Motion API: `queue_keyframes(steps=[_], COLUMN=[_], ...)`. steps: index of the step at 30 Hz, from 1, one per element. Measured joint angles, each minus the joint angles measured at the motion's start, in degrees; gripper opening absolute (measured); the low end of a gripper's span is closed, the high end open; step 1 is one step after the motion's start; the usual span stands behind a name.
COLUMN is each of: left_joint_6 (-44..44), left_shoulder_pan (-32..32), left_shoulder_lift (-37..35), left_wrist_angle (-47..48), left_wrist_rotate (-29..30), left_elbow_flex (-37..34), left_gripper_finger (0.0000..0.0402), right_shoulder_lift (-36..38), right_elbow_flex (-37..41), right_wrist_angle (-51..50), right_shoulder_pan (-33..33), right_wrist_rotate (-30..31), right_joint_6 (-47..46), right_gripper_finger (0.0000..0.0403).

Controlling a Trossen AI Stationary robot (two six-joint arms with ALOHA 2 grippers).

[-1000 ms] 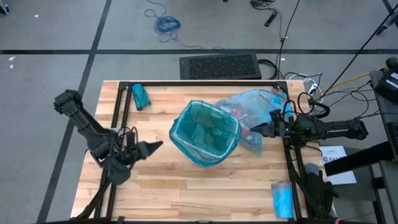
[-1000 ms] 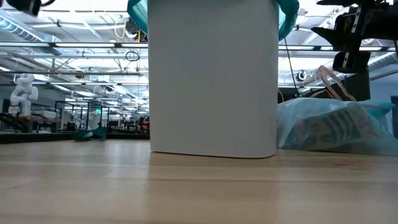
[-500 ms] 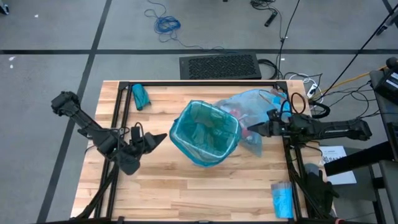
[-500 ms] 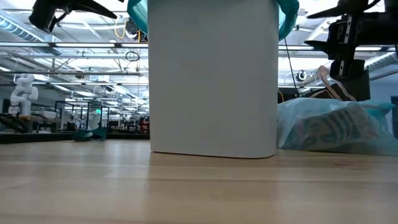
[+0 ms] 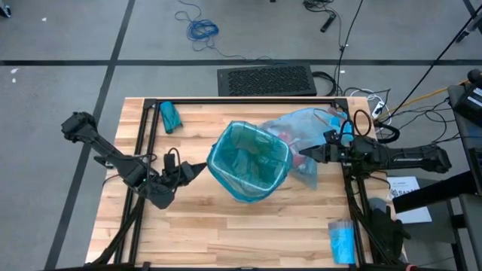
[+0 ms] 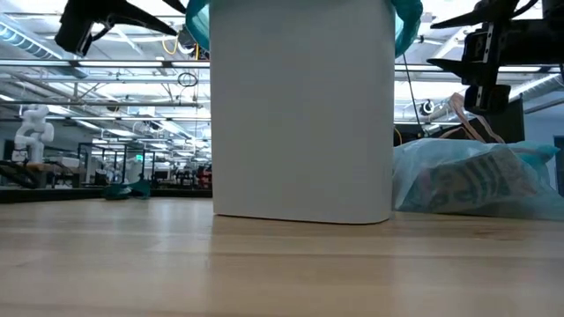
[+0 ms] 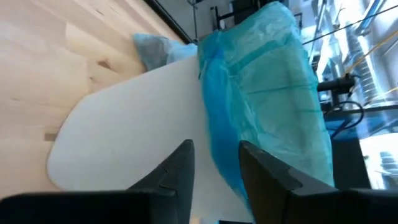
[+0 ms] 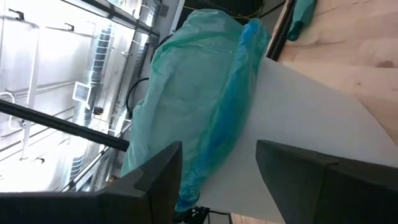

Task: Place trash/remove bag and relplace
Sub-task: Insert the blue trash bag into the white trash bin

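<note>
already close by a second ago, the left pincer (image 5: 202, 167) now sits just beside the white bin (image 6: 301, 110), its fingers parted with nothing between them. the right pincer (image 5: 303, 156) holds spread at the bin's right rim. the pale blue bag (image 5: 307, 129) of trash lies unmoved on the surface (image 5: 211, 226), right of the bin.

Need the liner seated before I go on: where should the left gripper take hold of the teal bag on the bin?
Grip the teal bag at its cuff folded over the white bin's rim, coming from the left side, where the left gripper sits open. Only there is the film a loose fold outside the wall.
</note>
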State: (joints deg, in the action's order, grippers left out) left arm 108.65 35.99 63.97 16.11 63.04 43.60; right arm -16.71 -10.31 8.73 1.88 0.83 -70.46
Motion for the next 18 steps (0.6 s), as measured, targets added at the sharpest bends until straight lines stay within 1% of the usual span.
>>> queue_keyframes(steps=[2,5,7,9,11,18], left_joint_6=[-0.1,0.0,-0.1,-0.1,0.0,0.6], left_shoulder_pan=[-0.3,-0.4,-0.3,0.3,0.8,2.5], left_shoulder_lift=[0.5,1.1,1.2,1.2,1.3,1.2], left_wrist_angle=[-1.4,-3.0,-4.3,-4.3,-4.2,-4.2], left_wrist_rotate=[0.3,1.8,2.6,3.1,4.4,6.3], left_elbow_flex=[-0.8,-1.4,-1.6,-1.6,-1.7,-2.3], left_gripper_finger=[0.0087,0.0026,0.0009,0.002,0.0046,0.0166], right_shoulder_lift=[0.0,-0.1,-0.1,-0.1,-0.1,-0.1], right_elbow_flex=[0.0,0.0,0.0,0.0,0.0,0.0], right_wrist_angle=[0.0,0.1,0.1,0.1,0.0,0.0], right_shoulder_pan=[0.0,0.0,0.0,0.0,0.0,0.0], right_wrist_rotate=[-0.7,-1.0,-1.0,-1.0,-1.0,-1.0], right_joint_6=[0.0,-0.3,-0.3,-0.3,-0.3,-0.3], right_gripper_finger=[0.0199,0.0199,0.0199,0.0199,0.0199,0.0199])
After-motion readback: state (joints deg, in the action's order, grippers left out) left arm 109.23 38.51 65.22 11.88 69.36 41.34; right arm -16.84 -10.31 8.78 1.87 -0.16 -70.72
